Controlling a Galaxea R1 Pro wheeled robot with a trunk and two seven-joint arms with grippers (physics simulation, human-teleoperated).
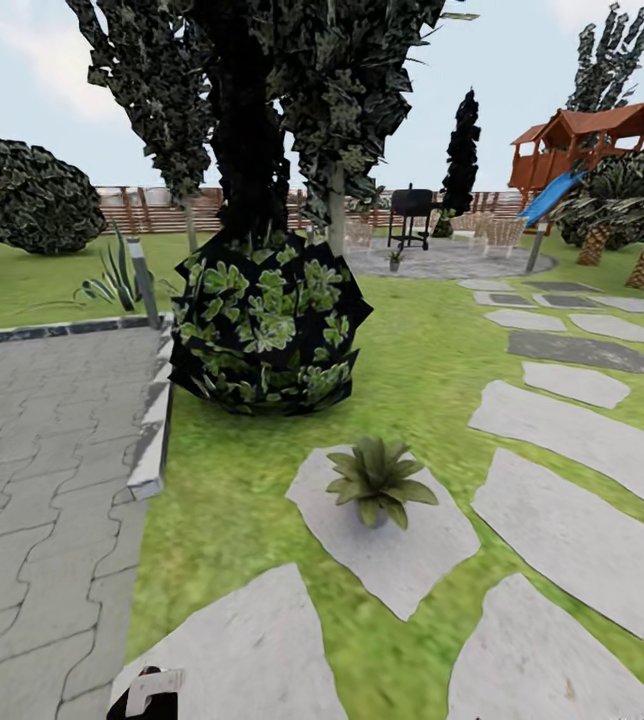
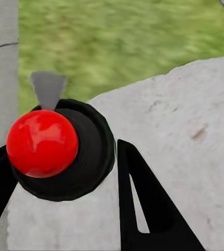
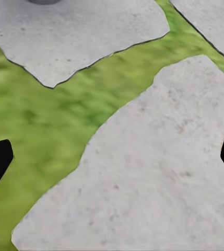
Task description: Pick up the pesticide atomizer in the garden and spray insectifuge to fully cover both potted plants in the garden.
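Observation:
In the left wrist view the pesticide atomizer (image 2: 44,144) shows its round red top on a dark body with a small grey nozzle. My left gripper (image 2: 65,180) is shut on it, one dark finger (image 2: 143,209) on either side. In the head view my left gripper peeks up at the bottom edge. One potted plant (image 1: 377,482), a low green rosette, stands on a stepping stone (image 1: 402,560) ahead and slightly to the right. A second small plant (image 1: 394,258) stands far off on the round patio. My right gripper (image 3: 112,162) hangs open over a stone and grass.
A big dark-leaved shrub (image 1: 267,320) and a tree trunk stand just behind the near plant. A grey paved area (image 1: 42,480) with a raised curb lies left, with a bollard lamp (image 1: 144,280) at its corner. Stepping stones (image 1: 572,540) run right toward a grill (image 1: 410,215).

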